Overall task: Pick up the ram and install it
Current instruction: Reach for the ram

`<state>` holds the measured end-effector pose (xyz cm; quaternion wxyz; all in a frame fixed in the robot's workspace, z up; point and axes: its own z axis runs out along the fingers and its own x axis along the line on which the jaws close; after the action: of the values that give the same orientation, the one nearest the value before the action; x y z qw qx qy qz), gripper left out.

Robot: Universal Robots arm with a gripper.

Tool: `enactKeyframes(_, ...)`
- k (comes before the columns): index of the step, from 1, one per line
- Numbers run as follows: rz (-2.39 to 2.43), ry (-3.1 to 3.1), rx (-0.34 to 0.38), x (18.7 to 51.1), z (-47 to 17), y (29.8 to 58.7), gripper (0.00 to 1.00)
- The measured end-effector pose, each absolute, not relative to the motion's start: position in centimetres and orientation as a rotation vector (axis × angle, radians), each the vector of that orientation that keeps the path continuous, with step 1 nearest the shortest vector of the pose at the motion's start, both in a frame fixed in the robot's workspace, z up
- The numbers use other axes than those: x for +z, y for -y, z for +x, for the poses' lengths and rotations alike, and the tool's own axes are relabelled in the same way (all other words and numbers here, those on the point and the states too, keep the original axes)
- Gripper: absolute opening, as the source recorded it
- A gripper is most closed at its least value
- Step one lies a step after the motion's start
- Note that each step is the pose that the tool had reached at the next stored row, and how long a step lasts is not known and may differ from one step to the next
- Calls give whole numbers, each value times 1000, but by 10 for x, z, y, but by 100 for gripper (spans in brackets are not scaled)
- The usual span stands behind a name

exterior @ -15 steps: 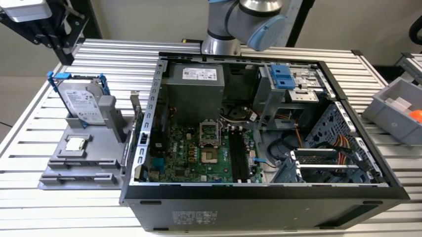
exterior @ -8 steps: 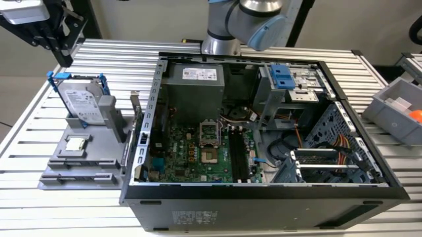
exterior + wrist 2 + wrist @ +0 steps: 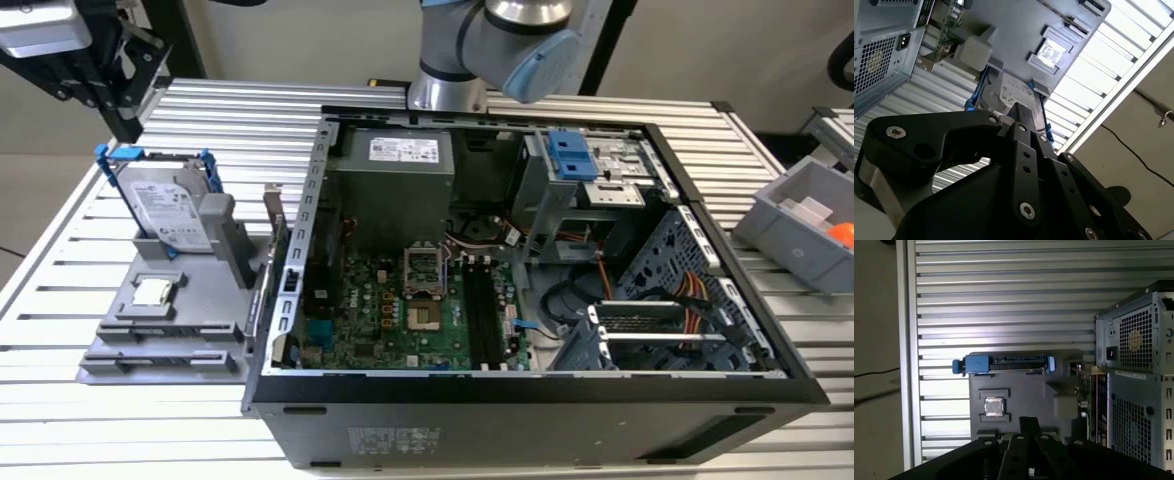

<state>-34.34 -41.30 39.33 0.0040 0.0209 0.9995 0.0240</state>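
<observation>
The end effector [image 3: 127, 125] hangs above the bench [image 3: 200, 105], near its far corner on the exterior view's left. Its two fingers are pressed together and hold nothing.

Under it, close to the bench edge on that same side, sits a gray holder [image 3: 174, 340]. It has several things in it. A silver hard drive [image 3: 167, 205] in a blue frame stands up on its edge. A small square chip [image 3: 154, 292] lies flat in its own little pocket. A card with a metal bracket stands on its thin edge on the side of the holder just beside the computer case [image 3: 534, 410].

The case lies open in the middle of the bench. Inside it are a green board [image 3: 400, 310] with long black slots [image 3: 481, 315], a big gray box [image 3: 394, 180] and some colored wires [image 3: 687, 310]. The slots have no ram in them.

On the bench near its edge on the exterior view's right is a gray bin [image 3: 787, 240]. It holds an orange thing [image 3: 841, 235] and a white piece [image 3: 807, 210].
</observation>
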Motion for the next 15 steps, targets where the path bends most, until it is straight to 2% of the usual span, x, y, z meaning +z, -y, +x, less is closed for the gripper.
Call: enactKeyframes(15,65,-3132,75,393,-344,425,0)
